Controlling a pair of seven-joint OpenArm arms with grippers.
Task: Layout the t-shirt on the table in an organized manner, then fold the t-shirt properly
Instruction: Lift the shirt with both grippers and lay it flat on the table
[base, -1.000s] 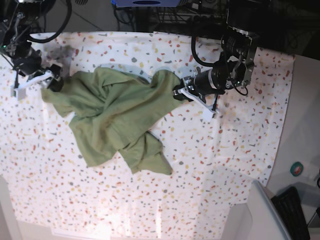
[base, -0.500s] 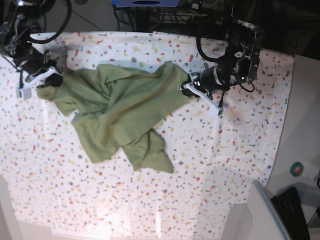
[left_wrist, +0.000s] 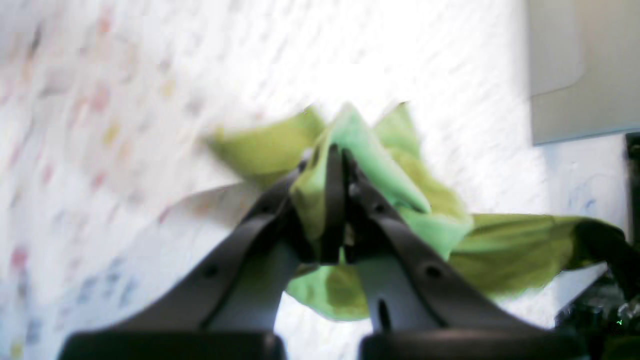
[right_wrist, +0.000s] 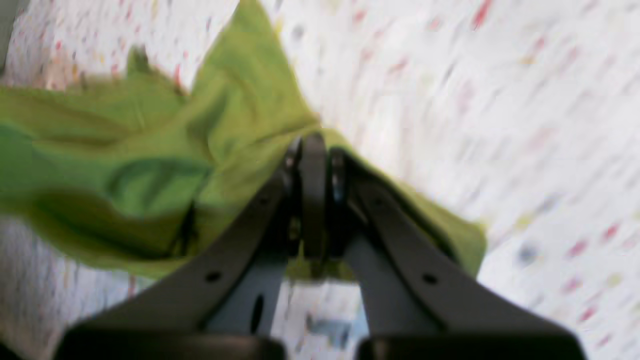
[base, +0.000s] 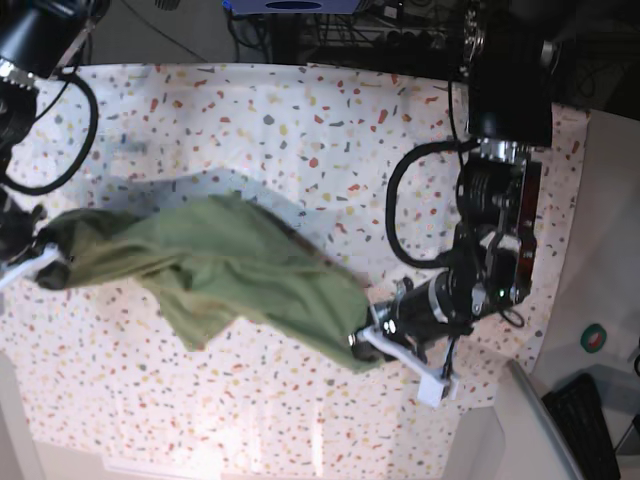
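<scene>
The olive-green t-shirt (base: 220, 270) hangs stretched between my two grippers above the speckled table (base: 300, 130). In the base view my left gripper (base: 362, 343) is at the lower right, shut on one end of the shirt. My right gripper (base: 45, 262) is at the far left edge, shut on the other end. The left wrist view shows the left gripper (left_wrist: 339, 155) with its jaws closed on bunched green cloth (left_wrist: 380, 175). The right wrist view shows the right gripper (right_wrist: 312, 145) with its jaws closed on the t-shirt (right_wrist: 150, 150). Both wrist views are blurred.
A grey bin or tray (base: 530, 430) stands at the table's lower right corner. A dark keyboard-like object (base: 590, 420) and a small teal roll (base: 594, 338) lie off the table to the right. Cables and equipment (base: 330, 25) line the far edge.
Both grippers have swung toward the near side of the table with the shirt. The left gripper went from the far middle to the lower right. The shirt is now lifted and stretched out.
</scene>
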